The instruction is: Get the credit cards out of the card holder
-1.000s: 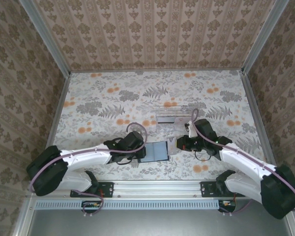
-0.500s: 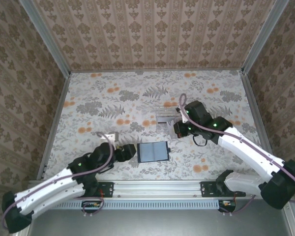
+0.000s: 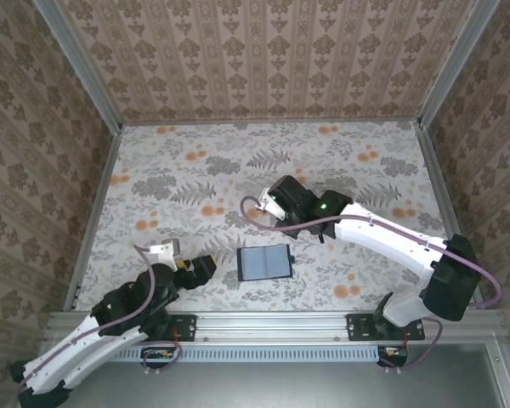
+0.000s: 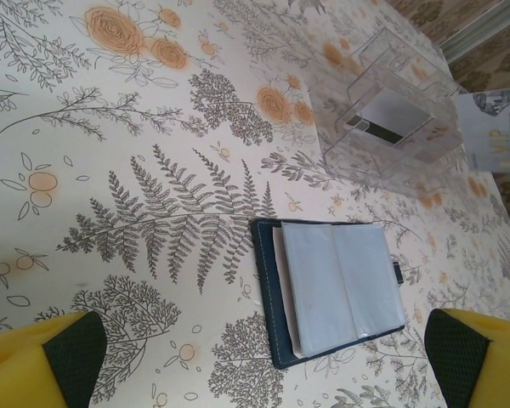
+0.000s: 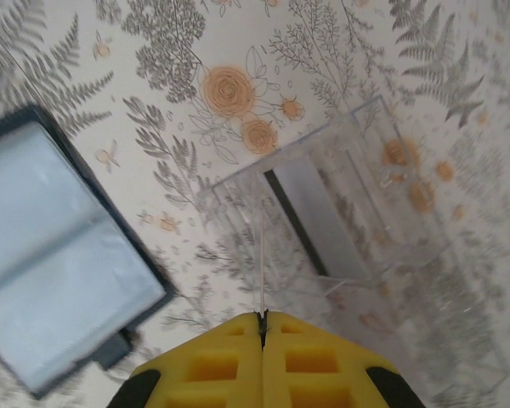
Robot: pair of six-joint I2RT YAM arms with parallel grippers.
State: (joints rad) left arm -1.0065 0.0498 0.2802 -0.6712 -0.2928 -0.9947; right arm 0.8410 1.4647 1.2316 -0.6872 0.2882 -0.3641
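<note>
1. Since a second ago the left arm has drawn back from the card holder [image 3: 265, 263] to the near-left of the floral tabletop [image 3: 170, 170]. The left gripper [image 3: 206, 266] has let go: in its wrist view the yellow fingers [image 4: 47, 361] stand spread wide with nothing between them.
2. Meanwhile the right arm has swung away from beside the card holder and now reaches over the clear plastic tray [image 5: 365, 144]. The right gripper [image 5: 262, 316] is clenched on a credit card [image 5: 262, 272], seen edge-on as a thin pale line between its yellow fingers, hanging above the tray.
3. The card holder [image 4: 331, 289] has not shifted. It lies open and flat, grey-blue panels up, nearer the arm bases than the tray and apart from it.
4. A second card [image 4: 382, 115], with a dark stripe, lies inside the tray.
5. By my reading the task is well under way: one card is delivered, and another is out but not yet dropped.
6. A pale strip [image 4: 278, 280] shows along the left edge of the panels. It may be a card left inside; how many remain I cannot tell.
</note>
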